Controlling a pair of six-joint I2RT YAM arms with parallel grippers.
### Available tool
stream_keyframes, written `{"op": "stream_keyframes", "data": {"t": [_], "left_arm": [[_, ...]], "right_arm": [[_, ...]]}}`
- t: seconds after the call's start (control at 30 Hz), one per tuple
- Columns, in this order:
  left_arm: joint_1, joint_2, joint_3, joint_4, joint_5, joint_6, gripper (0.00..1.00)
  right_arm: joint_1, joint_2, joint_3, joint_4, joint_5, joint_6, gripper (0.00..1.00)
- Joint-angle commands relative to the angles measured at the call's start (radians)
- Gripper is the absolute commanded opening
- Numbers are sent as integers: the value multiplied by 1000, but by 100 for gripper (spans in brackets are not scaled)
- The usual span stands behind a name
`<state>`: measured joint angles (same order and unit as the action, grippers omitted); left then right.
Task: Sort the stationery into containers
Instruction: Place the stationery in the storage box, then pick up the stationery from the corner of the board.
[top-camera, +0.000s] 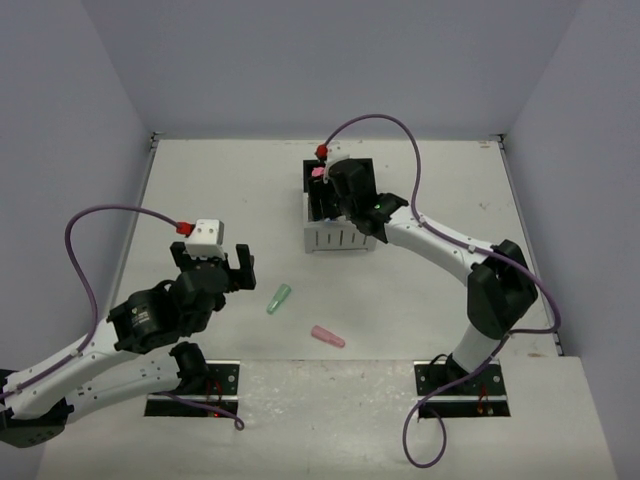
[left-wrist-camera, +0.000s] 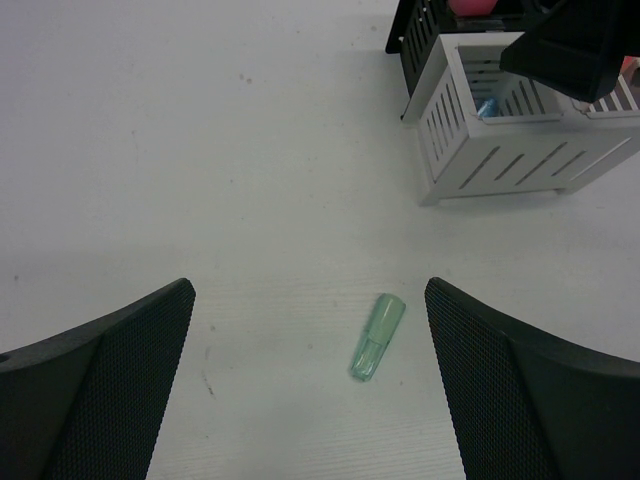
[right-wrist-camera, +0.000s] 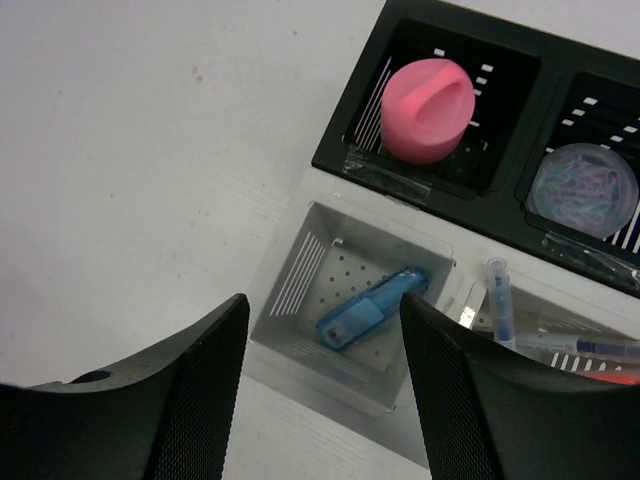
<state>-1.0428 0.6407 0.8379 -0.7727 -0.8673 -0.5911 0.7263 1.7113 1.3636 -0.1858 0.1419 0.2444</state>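
One blue marker (right-wrist-camera: 372, 307) lies slanted in the organizer's (top-camera: 335, 241) near-left white bin, under the right claw (right-wrist-camera: 322, 308), parted and empty. Green marker (top-camera: 279, 298), axis near-left to far-right, and pink marker (top-camera: 327, 336) lie on the worktop (top-camera: 220, 180) near the wide left claw (top-camera: 212, 262).

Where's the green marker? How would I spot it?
Find the black-and-white organizer mid-table. On the bare tabletop nearer the arms lie two stubby markers. The green marker is the one closer to the left arm; the pink marker lies farther right.
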Motion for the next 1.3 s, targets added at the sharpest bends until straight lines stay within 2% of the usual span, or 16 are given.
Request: {"op": "stream_keyframes", "data": {"t": [0.0, 0.07, 0.23, 0.37, 0.57, 0.73, 0.97, 1.1, 1.2, 1.27], "left_arm": [[6, -4, 12, -2, -30, -19, 100], [6, -8, 18, -12, -49, -34, 100], [10, -25, 29, -52, -99, -79, 100], [12, -55, 36, -72, -117, -106, 100], [13, -67, 36, -81, -118, -113, 100], [13, -40, 36, -77, -110, -106, 100], [13, -22, 35, -75, -103, -99, 100], [12, -28, 33, -69, -99, -96, 100], [13, -25, 32, -68, -99, -93, 100], [13, -23, 32, -68, -99, -93, 100]], "right_arm": [[87, -104, 52, -185, -1, -48, 61], [170, -143, 26, -340, -9, -16, 60], [295, -210, -118, -482, -116, 38, 60], [379, -149, -181, -552, -120, 49, 59], [455, 34, -179, -555, -139, 37, 57], [488, 93, -159, -532, -225, 28, 56], [500, 176, -148, -533, -199, 31, 52], [500, 215, -135, -539, -138, 38, 44], [501, 209, -121, -540, -69, 44, 20], [503, 150, -127, -516, -9, 47, 6]]}}
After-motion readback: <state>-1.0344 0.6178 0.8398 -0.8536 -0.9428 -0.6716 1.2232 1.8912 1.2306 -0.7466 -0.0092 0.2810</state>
